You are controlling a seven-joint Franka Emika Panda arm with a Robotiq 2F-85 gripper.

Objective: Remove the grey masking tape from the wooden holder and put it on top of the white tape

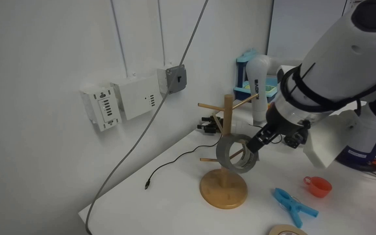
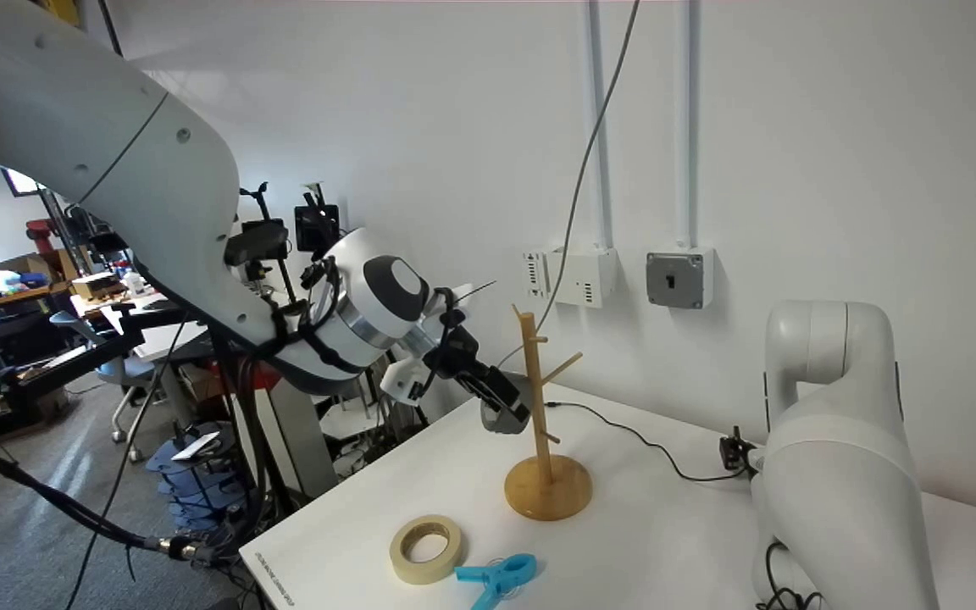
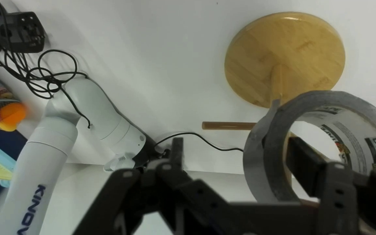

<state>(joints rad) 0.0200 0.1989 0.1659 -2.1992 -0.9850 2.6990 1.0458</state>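
Observation:
The grey duct tape point(image 1: 222, 153) hangs round a peg of the wooden holder point(image 1: 224, 192), beside its post. In an exterior view the tape point(image 2: 501, 422) is partly hidden by my gripper point(image 2: 512, 396). In the wrist view my gripper point(image 3: 235, 147) is open. The grey roll's wall point(image 3: 256, 160) is between its two fingers, with a wide gap to the left finger. The right finger appears inside the ring's opening. The holder's base point(image 3: 286, 49) shows above. The white tape, a pale cream roll point(image 2: 404, 551), lies flat on the table, and is cut off in an exterior view point(image 1: 286, 229).
A blue clamp point(image 1: 293, 207) lies near the white tape, and a red cup point(image 1: 319, 187) stands beyond it. A white Kinova arm point(image 2: 844, 440) rests on the table. A black cable point(image 1: 181, 155) runs behind the holder. The wall point(image 2: 793, 212) is behind.

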